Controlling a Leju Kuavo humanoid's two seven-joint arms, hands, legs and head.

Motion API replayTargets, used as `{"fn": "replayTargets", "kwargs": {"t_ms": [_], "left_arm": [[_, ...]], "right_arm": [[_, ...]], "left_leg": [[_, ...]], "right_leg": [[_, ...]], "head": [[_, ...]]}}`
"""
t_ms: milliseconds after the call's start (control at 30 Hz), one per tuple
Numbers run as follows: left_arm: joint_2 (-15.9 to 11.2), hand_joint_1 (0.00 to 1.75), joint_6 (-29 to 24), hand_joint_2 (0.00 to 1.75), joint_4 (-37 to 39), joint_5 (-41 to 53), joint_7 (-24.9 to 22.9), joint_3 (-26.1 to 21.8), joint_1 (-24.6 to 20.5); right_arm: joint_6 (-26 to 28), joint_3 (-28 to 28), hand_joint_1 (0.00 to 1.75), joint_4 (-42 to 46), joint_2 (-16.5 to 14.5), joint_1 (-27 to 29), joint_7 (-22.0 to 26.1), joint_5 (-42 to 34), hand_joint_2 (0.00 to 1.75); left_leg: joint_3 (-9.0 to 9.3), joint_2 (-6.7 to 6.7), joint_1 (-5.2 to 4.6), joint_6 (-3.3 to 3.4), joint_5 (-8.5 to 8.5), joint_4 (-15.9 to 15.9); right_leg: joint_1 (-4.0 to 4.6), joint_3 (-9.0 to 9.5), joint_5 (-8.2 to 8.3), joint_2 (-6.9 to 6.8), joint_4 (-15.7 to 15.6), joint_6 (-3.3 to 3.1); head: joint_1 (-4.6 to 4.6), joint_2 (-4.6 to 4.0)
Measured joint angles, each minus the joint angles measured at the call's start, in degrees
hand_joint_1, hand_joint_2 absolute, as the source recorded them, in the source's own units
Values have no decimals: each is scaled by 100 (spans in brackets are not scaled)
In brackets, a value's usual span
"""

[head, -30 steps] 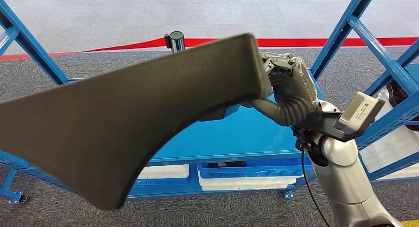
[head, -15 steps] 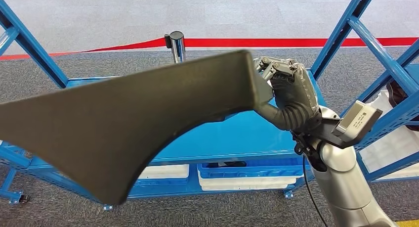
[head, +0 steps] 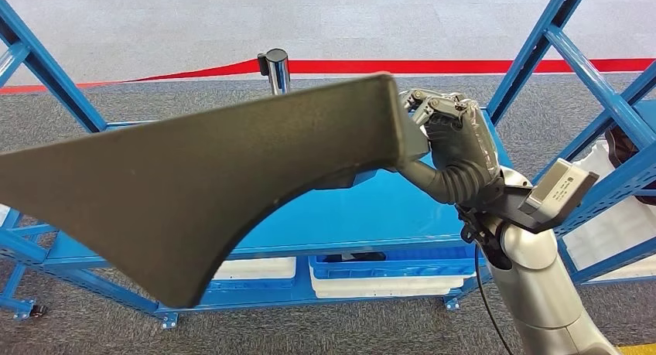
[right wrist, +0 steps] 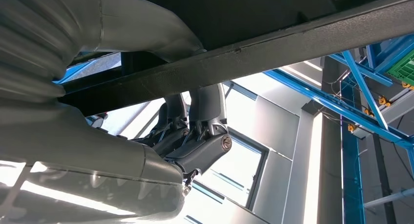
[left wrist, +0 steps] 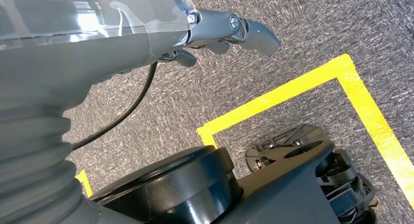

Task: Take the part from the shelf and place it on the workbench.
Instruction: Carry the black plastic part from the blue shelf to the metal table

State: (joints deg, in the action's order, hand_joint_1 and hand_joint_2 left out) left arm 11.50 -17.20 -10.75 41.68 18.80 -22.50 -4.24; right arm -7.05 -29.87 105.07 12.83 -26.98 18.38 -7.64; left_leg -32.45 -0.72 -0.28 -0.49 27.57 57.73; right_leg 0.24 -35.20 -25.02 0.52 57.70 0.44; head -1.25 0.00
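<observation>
Part [head: 193,192], dark, flat and curved along one edge, is gripped at its narrow end by the right hand [head: 452,142] in the head view, fingers wrapped over that end and the broad end hanging out far to the hand's left, close under the camera. An end grip is judged to leave the wide body free to be laid flat. The blue workbench [head: 371,208] lies below and beyond the hand, so the part is carried above it, not yet set down. Under the bench, bins [head: 387,266] are seen, blue above white; their contents cannot be made out. Blue shelf posts [head: 572,53] stand to the hand's right.

In the left wrist view, the left hand [left wrist: 215,36] is seen hanging over grey carpet and yellow tape [left wrist: 273,94], fingers loosely spread and nothing held; it is judged idle because one hand suffices.

In the right wrist view, the part's edge [right wrist: 244,58] is seen as a dark bar crossing the hand, clamped between thumb [right wrist: 141,26] and fingers [right wrist: 200,146].
</observation>
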Motion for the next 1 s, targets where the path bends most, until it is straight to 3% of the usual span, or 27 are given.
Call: {"fn": "replayTargets", "kwargs": {"t_ms": [400,633,700,800,833,867,900,1000], "left_arm": [[0,0,-1,175,0,0,2,-26,3],[3,0,-7,175,0,0,-4,-84,6],[8,0,-9,175,0,0,-8,-90,6],[11,0,-13,175,0,0,-17,-96,10],[11,0,-14,175,0,0,-19,-98,12],[10,0,-15,175,0,0,-20,-99,14],[10,0,-16,175,0,1,-21,-101,14],[2,0,-19,175,-1,5,-22,-104,10]], "right_arm": [[10,65,175,0,-1,34,7,-16,175],[10,74,175,0,-12,39,7,-16,175],[11,80,175,0,-14,39,9,-20,175],[21,84,175,-5,-13,58,14,-32,175],[23,84,175,-8,-13,73,14,-34,175],[25,84,175,-11,-13,86,14,-37,175],[26,84,175,-13,-13,93,14,-39,175],[35,87,175,-14,-15,94,16,-44,175]], "left_leg": [[-1,0,-28,18,10,9],[8,5,-48,98,-11,6],[23,19,-3,138,-65,-45],[22,32,40,153,-91,-68],[20,33,48,150,-92,-65],[18,33,59,145,-94,-61],[17,32,73,135,-94,-53],[4,13,116,46,-86,-18]], "right_leg": [[-39,1,4,0,-3,12],[-71,15,10,1,-9,88],[-60,-46,-147,1,149,123],[-85,-411,-731,-2,1136,170],[-106,-517,-843,-4,1449,188],[-129,-539,-849,-6,1583,209],[-152,-452,-747,-9,1486,232],[-205,200,-314,-3,368,302]], "head": [[4,0],[10,0],[-4,0],[-91,0],[-115,0],[-131,0],[-146,0],[-200,0]]}}
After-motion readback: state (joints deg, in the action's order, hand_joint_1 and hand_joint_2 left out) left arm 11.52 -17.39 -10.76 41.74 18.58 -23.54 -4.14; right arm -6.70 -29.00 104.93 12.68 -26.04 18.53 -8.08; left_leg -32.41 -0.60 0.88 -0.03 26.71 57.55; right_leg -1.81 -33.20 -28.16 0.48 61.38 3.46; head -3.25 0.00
